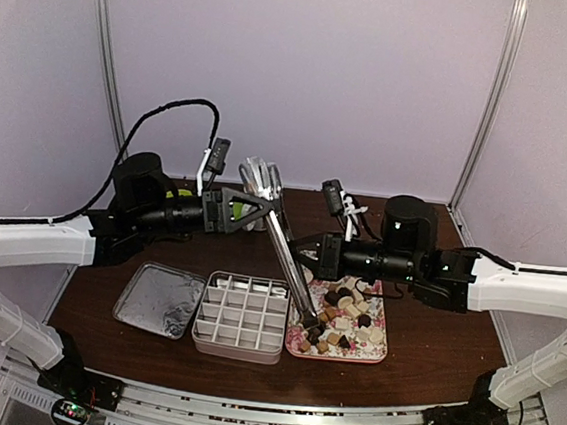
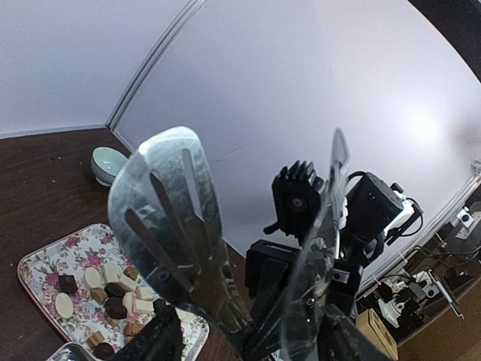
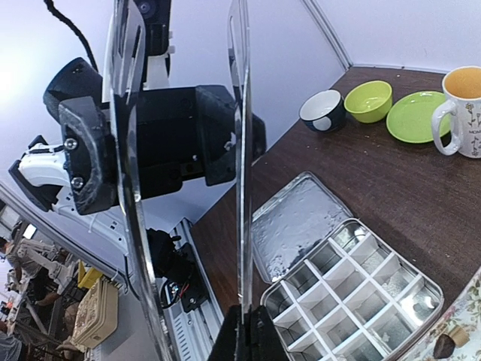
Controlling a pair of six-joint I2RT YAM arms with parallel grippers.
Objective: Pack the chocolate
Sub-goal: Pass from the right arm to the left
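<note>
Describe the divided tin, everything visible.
The divided tin is a shallow rectangular metal box with rounded corners, open, its lid lying flat just left of it. A pale grid of dividers splits it into small square cells, every visible one empty. It sits flat on the dark wooden table, between the lid and the floral tray; whether it touches either is unclear.

The divided box [image 1: 241,316] lies between lid [image 1: 160,299], left, and tray [image 1: 370,356] of chocolate [image 1: 346,319], right.
</note>
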